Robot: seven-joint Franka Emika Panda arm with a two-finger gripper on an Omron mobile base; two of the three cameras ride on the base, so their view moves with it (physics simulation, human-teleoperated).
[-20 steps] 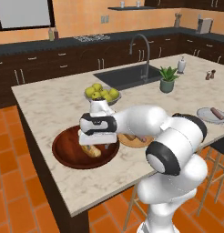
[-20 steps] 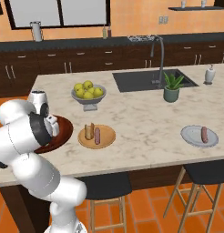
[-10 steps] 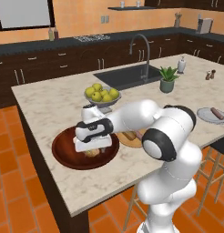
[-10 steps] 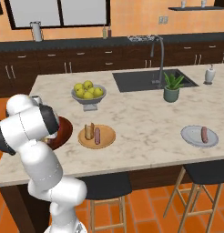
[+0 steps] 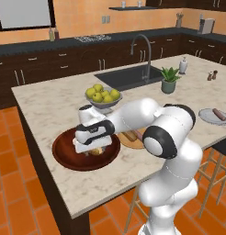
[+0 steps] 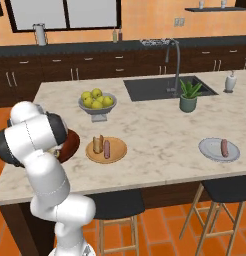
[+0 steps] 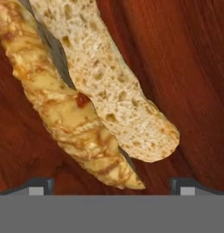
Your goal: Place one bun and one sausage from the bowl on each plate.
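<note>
The dark wooden bowl (image 5: 64, 153) lies at the near left of the island, and one golden bun (image 7: 100, 95) rests in it, split with its pale cut side up. My gripper (image 5: 93, 148) reaches down into the bowl, open, just above the bun. In the hand view its fingertips (image 7: 41, 185) stand wide on either side of the bun's end, not touching it. The tan plate (image 6: 117, 152) holds a bun (image 6: 98, 144) and a sausage (image 6: 107, 149). The grey-white plate (image 6: 212, 150) at the right holds a sausage (image 6: 224, 147).
A grey pedestal bowl of apples (image 5: 103, 95) stands just behind the wooden bowl. The sink (image 5: 126, 75) with its tall faucet, a potted plant (image 5: 169, 79) and a soap bottle (image 5: 183, 65) lie further back. The island's front edge is close to the bowl.
The hand has dropped lower into the bowl, closer to the bun. The jaws stay open. Plates and the food on them have not moved, but the bun in the bowl has shifted a little.
</note>
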